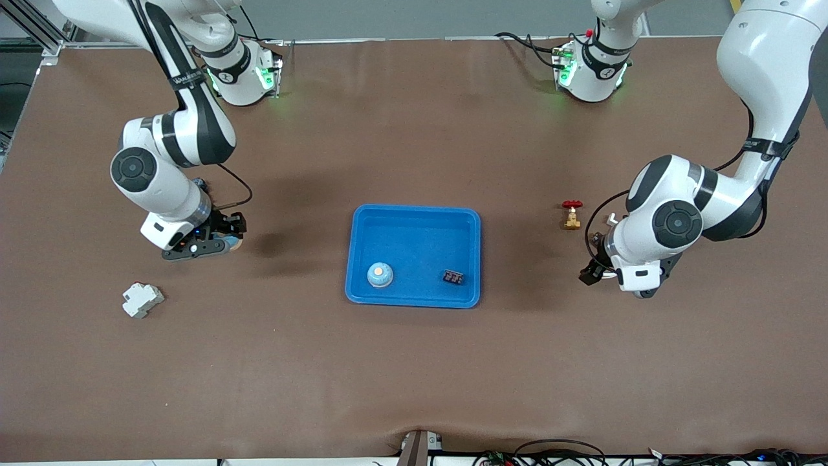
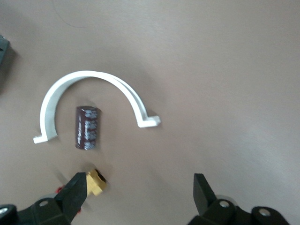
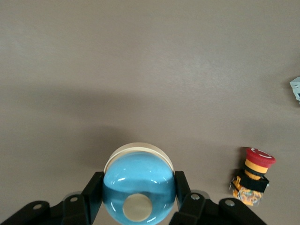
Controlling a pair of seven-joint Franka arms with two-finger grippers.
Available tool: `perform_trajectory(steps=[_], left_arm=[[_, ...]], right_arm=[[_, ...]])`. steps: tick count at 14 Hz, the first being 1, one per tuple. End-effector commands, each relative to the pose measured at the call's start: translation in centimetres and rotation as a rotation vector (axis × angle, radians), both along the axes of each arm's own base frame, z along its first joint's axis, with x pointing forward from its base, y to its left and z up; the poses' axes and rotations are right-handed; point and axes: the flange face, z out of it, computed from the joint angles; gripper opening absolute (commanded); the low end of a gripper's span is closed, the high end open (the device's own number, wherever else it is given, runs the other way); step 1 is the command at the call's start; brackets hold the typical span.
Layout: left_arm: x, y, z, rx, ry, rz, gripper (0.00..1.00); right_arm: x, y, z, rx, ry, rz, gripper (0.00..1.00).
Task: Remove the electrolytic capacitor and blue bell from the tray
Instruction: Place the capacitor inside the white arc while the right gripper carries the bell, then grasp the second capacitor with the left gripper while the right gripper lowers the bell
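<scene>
Right gripper (image 3: 138, 180) clamped the blue bell (image 3: 138, 166) by its smooth dome over the table, clear of the tray (image 1: 414, 210), risking a slip toward the emergency-stop button (image 3: 253, 176); left gripper (image 2: 139, 183) gaped above the tabled electrolytic capacitor (image 2: 87, 127).

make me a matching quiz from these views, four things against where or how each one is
1 left claw
2 right claw
3 dark brown cylindrical capacitor
4 small black rectangular chip

a in the bright-blue plastic tray
b open
c lying on the brown table within the arc of a white curved plastic clip
d shut on a blue dome-shaped bell

pairs: 1-b, 2-d, 3-c, 4-a
</scene>
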Motion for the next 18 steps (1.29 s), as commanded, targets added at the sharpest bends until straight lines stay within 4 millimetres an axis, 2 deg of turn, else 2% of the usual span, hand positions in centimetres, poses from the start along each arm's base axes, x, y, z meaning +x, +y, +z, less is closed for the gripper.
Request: perform_trajectory(steps=[1,5,6,8,10,14,18], left_arm=[[-0.1,-2.6,1.6,-0.042,0.009,0.011,1.00],[-0.1,-7.0,3.2,-0.050,-0.021,0.077,1.00],[-0.2,-8.8,3.5,-0.054,-0.028,0.100,1.00],[-0.3,-11.8,4.3,-0.060,-0.048,0.147,1.00],[0.0,-13.8,4.5,-0.084,-0.048,0.190,1.00],[-0.4,-17.7,1.6,-0.079,-0.062,0.327,1.00],[-0.9,-23.3,-1.2,-0.068,-0.110,0.380,0.98]], right_arm=[[-1.9,-1.0,-1.0,0.014,-0.042,0.020,0.00],[-2.0,-2.8,-2.8,0.013,-0.020,0.012,0.00],[-2.1,-3.0,-3.3,0.013,-0.014,0.008,0.00],[-2.4,-2.9,-4.5,0.014,-0.003,0.010,0.00],[-2.4,-2.9,-5.8,0.018,-0.012,0.011,0.00],[-2.5,-2.9,-8.0,0.021,-0.001,0.006,0.00],[-2.8,-3.3,-9.1,0.021,0.021,-0.003,0.00]])
